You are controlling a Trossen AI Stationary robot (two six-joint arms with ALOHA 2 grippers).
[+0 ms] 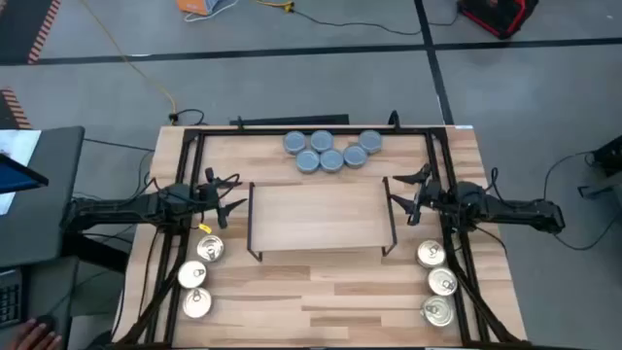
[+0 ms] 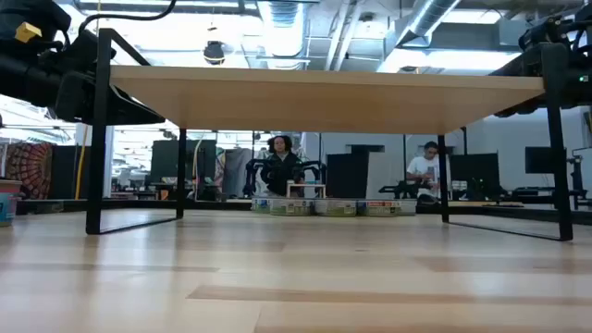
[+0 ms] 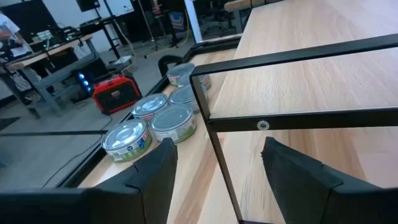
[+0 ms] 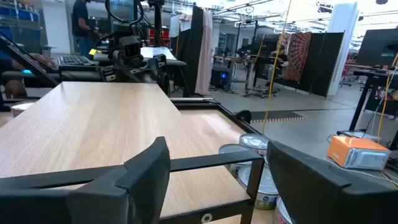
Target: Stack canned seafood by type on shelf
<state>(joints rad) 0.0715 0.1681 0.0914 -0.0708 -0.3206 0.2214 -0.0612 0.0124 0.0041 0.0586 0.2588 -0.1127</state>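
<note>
The shelf (image 1: 319, 212), a light wooden top on thin black wire legs, stands on the table's middle. Six blue-grey tins (image 1: 328, 151) sit clustered on the table behind it, near the far edge; they also show as tins (image 3: 155, 118) in the left wrist view and tins (image 4: 254, 163) in the right wrist view. Three silver-lidded tins (image 1: 197, 276) lie in a row near the table's left edge, and three silver-lidded tins (image 1: 438, 282) near the right. My left gripper (image 1: 227, 194) hovers open at the shelf's left end. My right gripper (image 1: 402, 194) hovers open at its right end.
A black frame (image 1: 190, 146) runs around the tabletop. The low view looks under the shelf top (image 2: 324, 97), between its legs, at bare table. People sit in the room beyond. A hand (image 1: 34, 335) shows at the picture's lower left, off the table.
</note>
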